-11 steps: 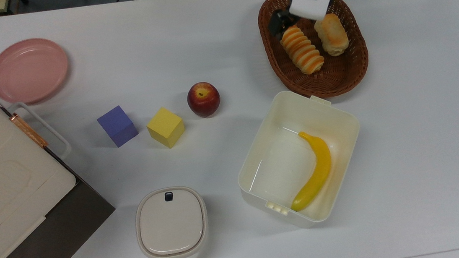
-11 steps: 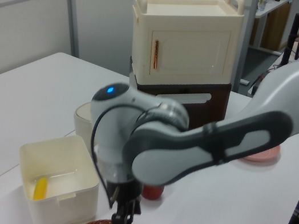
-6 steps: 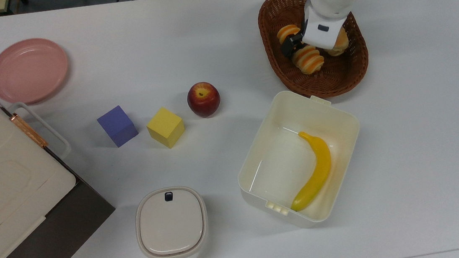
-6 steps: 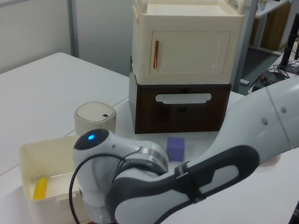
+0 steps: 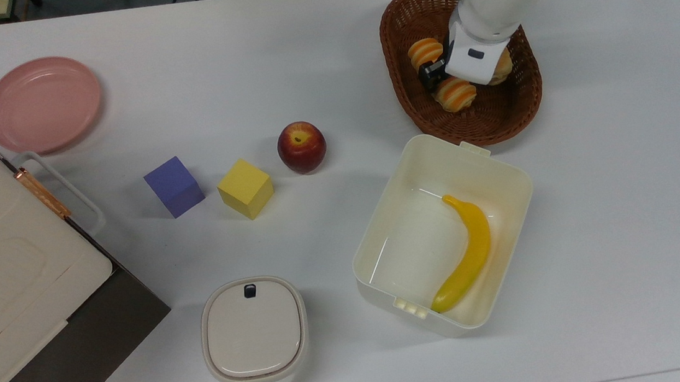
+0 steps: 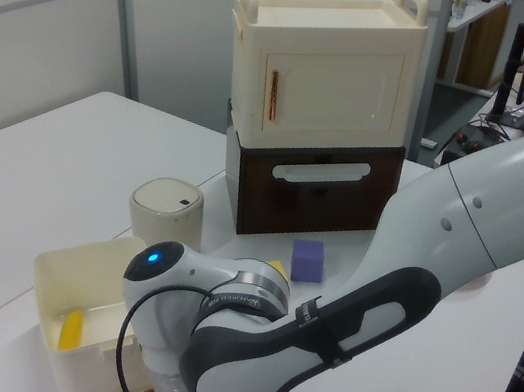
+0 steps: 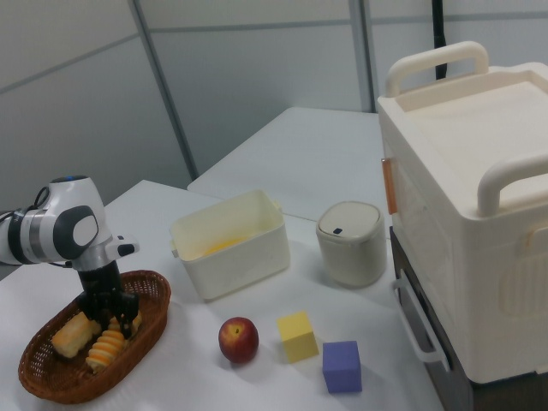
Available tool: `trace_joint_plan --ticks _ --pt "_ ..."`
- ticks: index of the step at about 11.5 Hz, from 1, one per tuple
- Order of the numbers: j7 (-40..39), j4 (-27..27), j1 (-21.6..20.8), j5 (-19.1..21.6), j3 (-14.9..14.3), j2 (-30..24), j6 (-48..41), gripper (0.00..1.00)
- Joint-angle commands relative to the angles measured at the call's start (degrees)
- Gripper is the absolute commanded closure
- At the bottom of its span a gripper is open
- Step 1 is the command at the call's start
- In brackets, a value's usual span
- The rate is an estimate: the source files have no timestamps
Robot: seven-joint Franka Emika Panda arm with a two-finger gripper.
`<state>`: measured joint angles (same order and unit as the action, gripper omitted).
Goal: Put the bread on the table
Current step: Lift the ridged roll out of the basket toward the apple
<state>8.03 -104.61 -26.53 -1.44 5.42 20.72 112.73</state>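
Observation:
The bread [image 5: 456,93], a ridged loaf with orange and cream stripes, lies in the brown wicker basket [image 5: 483,124] at the back right of the top view. My gripper [image 5: 447,74] is lowered over the loaf's middle and hides it, so just the two ends show. In the right view the gripper [image 7: 110,318] is open, a dark finger [image 7: 90,306] standing on each side of the bread [image 7: 106,349]. The loaf still rests on the basket floor. Around the basket spreads the white table [image 5: 627,188].
A golden bun [image 7: 72,335] lies beside the loaf in the basket [image 7: 51,385]. In front of the basket is an open white box [image 5: 503,169] holding a banana [image 5: 470,250]. Further left are an apple [image 5: 301,146], yellow cube [image 5: 245,187], purple cube [image 5: 173,186], pink plate [image 5: 42,104], lidded pot [image 5: 254,333] and cabinet [image 5: 5,273].
My gripper moved from the basket's back rim forward and down over the loaf's middle. The arm now hangs lower in the left view. The basket shifted slightly.

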Motion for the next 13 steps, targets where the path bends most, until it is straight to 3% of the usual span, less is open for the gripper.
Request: trace_joint_plan --ticks 1,5,7,9,13 --pt "4.86 0.98 -1.23 -1.1 0.11 -2.34 -0.32 0.55" --pt "6.82 5.19 -1.77 -1.02 0.12 -5.16 -6.46 0.55" --pt "6.12 6.17 0.33 -1.1 -0.06 -7.17 -7.09 0.54" --pt "3.07 6.17 4.27 -1.1 -0.15 -9.55 -8.92 0.54" --pt "-9.67 6.26 16.13 -1.71 -0.76 -12.02 -10.16 0.51"
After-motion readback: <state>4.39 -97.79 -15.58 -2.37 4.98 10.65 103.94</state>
